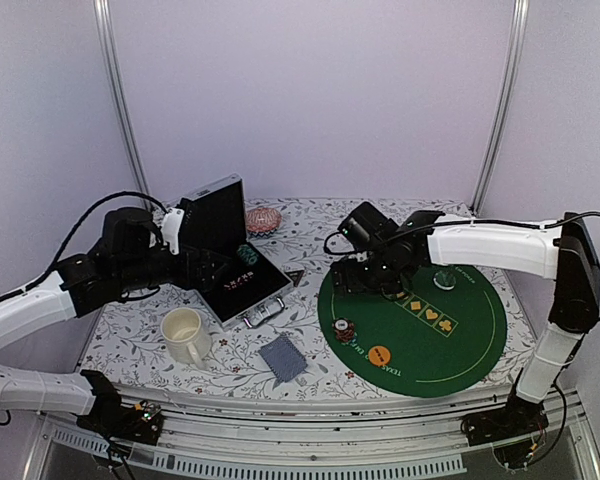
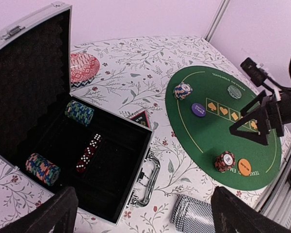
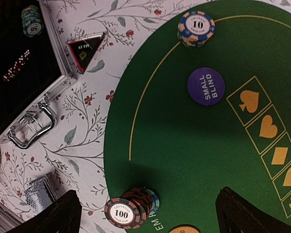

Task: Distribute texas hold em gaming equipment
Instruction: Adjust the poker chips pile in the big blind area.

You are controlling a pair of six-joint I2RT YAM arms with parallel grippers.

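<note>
Now the left pincer (image 2: 145, 216) and right pincer (image 3: 148, 213) are open and empty, but the right one's wide jaws could tip the chips (image 3: 128, 208) near the worktop's (image 3: 87, 111) front edge.

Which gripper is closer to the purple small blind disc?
Right. The right gripper hovers open over the green mat near the purple disc; the left gripper hangs over the open case, off the mat.

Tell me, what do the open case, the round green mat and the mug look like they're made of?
Case: likely aluminium, going by its silvery, shiny edges; the lid lining looks like black dimpled foam.
Green mat: probably felt, matte and flat with printed yellow suits.
Mug: seemingly glazed ceramic, cream and smooth.
</note>
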